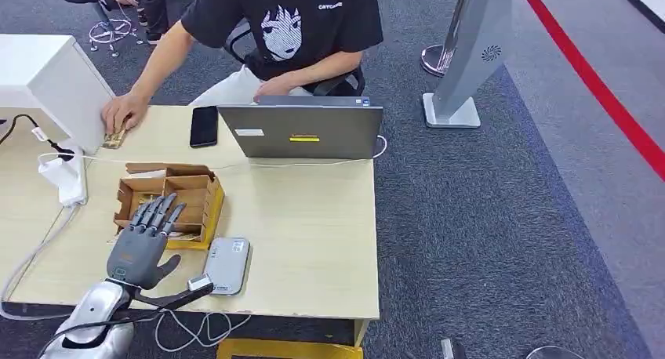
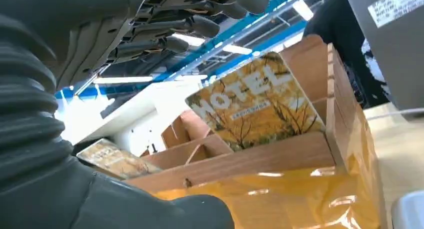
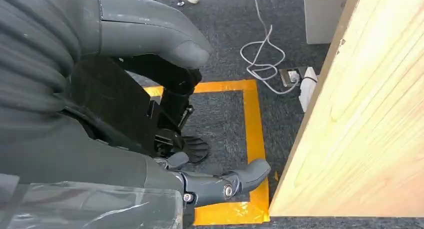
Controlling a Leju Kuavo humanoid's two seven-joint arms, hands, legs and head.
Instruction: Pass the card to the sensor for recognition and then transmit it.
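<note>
Left hand (image 1: pixel 141 245) sits nearest in the head view, over the near edge of the box (image 1: pixel 168 204), fingers (image 1: pixel 157 214) spread and straight, holding nothing. Box is a wooden divider tray on the bench (image 1: pixel 314 218), yellow tape along its side. Sensor (image 1: pixel 227 265), a grey flat reader, lies just beside the box on its right, near the bench edge. Laptop (image 1: pixel 302 130) and phone (image 1: pixel 204 126) are beyond the box. A person's hand (image 1: pixel 124 110) rests on another card beyond the box, to its left.

Left wrist view: fingers (image 2: pixel 200 26) extended above the box, apart, nothing between them and the thumb. Card (image 2: pixel 255 106), yellow, printed "MOTEL", stands tilted in a box slot, leaning on the back wall. Second card (image 2: pixel 115 159) lies in another slot.

Right wrist view: right hand (image 3: pixel 150 44) hangs below the bench edge, over the floor tape. Fingers look loose with nothing in them, though partly hidden.

Risks, my read: card not yet gripped. It leans flat on the wall, so fingers may slide off its face or push it deeper. Light box could shift or tip into the sensor if the hand catches a divider.
</note>
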